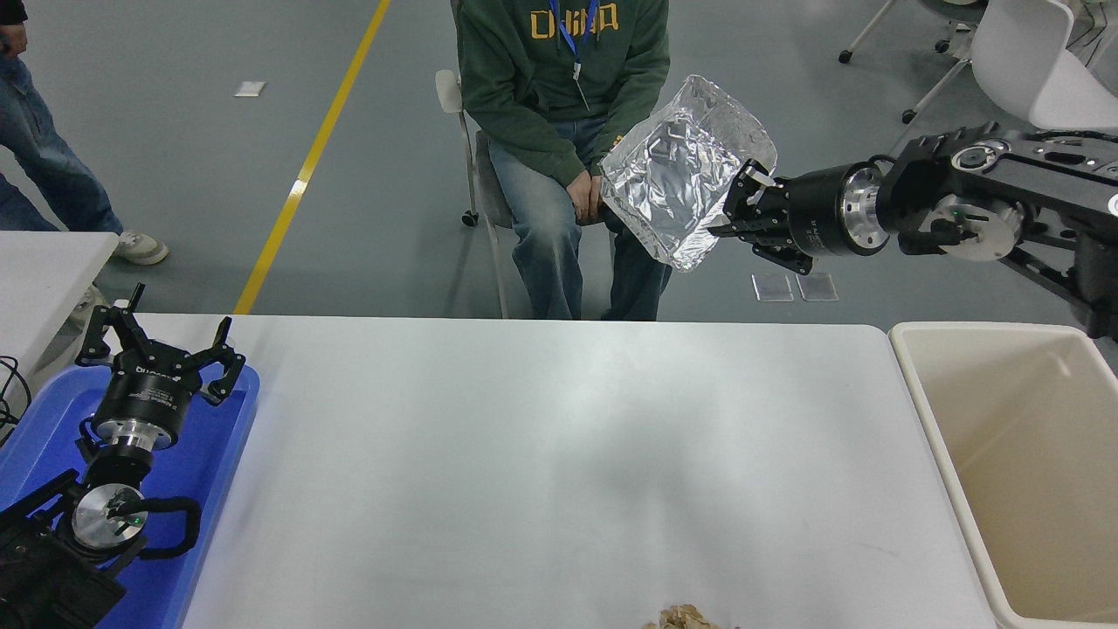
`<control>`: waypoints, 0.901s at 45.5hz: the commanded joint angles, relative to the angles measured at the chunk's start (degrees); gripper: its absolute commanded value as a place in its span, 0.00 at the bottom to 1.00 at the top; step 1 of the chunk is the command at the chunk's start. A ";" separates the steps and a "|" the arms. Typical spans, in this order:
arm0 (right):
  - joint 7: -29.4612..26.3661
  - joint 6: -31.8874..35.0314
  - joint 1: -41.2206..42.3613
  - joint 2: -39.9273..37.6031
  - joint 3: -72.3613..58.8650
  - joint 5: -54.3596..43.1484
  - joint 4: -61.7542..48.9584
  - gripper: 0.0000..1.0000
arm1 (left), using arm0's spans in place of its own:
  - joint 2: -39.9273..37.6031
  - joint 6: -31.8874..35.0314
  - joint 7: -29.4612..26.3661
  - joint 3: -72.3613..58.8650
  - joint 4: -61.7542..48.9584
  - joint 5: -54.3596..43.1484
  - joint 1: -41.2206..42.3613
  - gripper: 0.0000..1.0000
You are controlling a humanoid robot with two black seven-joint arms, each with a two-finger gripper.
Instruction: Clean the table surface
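Observation:
The white table surface (559, 454) fills the lower middle of the head view. High over its far right edge, my right gripper (736, 208) is shut on the edge of a crumpled silver foil tray (677, 175), held up in the air with its hollow facing the camera. My left gripper (162, 345) stays parked at the lower left over a blue tray (210, 454), its fingers spread open and empty. A small tan crumpled scrap (686, 618) lies at the table's near edge.
A beige plastic bin (1013, 472) stands against the table's right side, below the right arm. A person in a green hoodie (563, 70) sits just beyond the far edge, close to the foil tray. Another white table corner (44, 271) is at far left.

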 commanded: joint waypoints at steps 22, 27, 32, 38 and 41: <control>0.05 0.19 -0.79 -2.69 -2.00 -3.86 -2.91 0.00 | 0.00 0.00 0.00 0.00 0.00 0.00 0.00 1.00; 0.13 0.19 -0.97 -3.57 -2.09 -5.71 -4.49 0.00 | 0.00 0.00 0.00 0.00 0.00 0.00 0.00 1.00; 0.05 0.19 -1.67 -4.62 -2.18 -5.89 -6.95 0.00 | 0.00 0.00 0.00 0.00 0.00 0.00 0.00 1.00; 0.13 0.19 -3.25 -4.98 -2.27 -6.50 -11.51 0.00 | 0.00 0.00 0.00 0.00 0.00 0.00 0.00 1.00; 0.13 0.19 -4.39 -4.98 -2.27 -7.47 -14.59 0.00 | 0.00 0.00 0.00 0.00 0.00 0.00 0.00 1.00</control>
